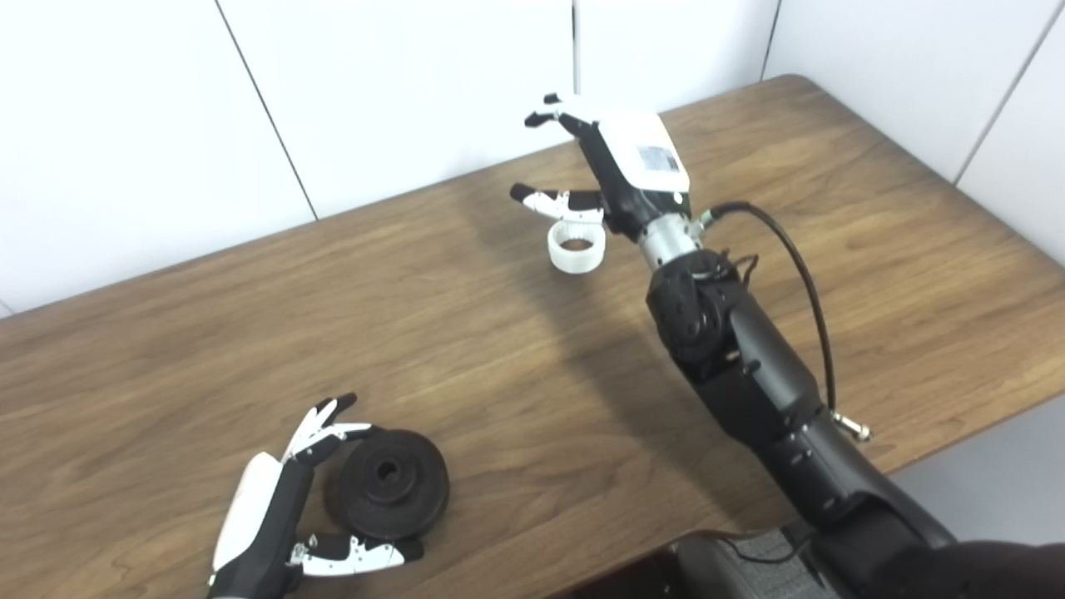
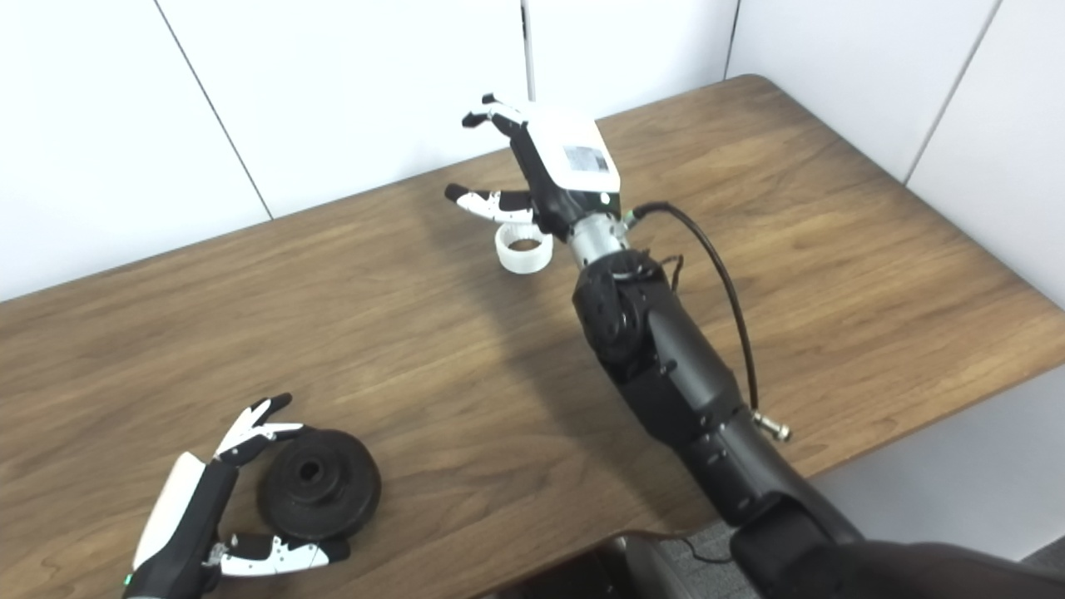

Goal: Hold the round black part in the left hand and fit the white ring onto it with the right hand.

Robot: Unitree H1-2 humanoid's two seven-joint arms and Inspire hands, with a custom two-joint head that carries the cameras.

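**Operator:** Report the item nearest the camera first.

**Technician:** The left hand (image 1: 279, 507), at the near-left of the table (image 1: 874, 249). Its fingers (image 1: 320, 424) and thumb are spread apart and curve around the round black part (image 1: 388, 492): fingers at the part's far-left rim, thumb under its near rim. Whether they touch the rim cannot be confirmed. The part appears to lie flat on the table, bore facing up. I judge it bracketed, not yet gripped or lifted.

**Operator:** And the other side?

**Technician:** The right hand (image 1: 603, 166) is at the far centre of the table, well apart from the left. Its fingers are extended and apart, holding nothing. The thumb (image 1: 541, 200) reaches out just over the far rim of the white ring (image 1: 576, 245); the upper fingers are well clear above it. The ring stands on the table below the palm, opening facing up.

**Operator:** Which relation governs the next move?

**Technician:** The ring lies just below and on the near side of the right fingers. The hand probably needs to lower and close thumb against fingers across the ring wall. Both axes are upright, so the ring should not need tilting for fitting. The right hand is far nearer the ring; the left is nearer the black part.
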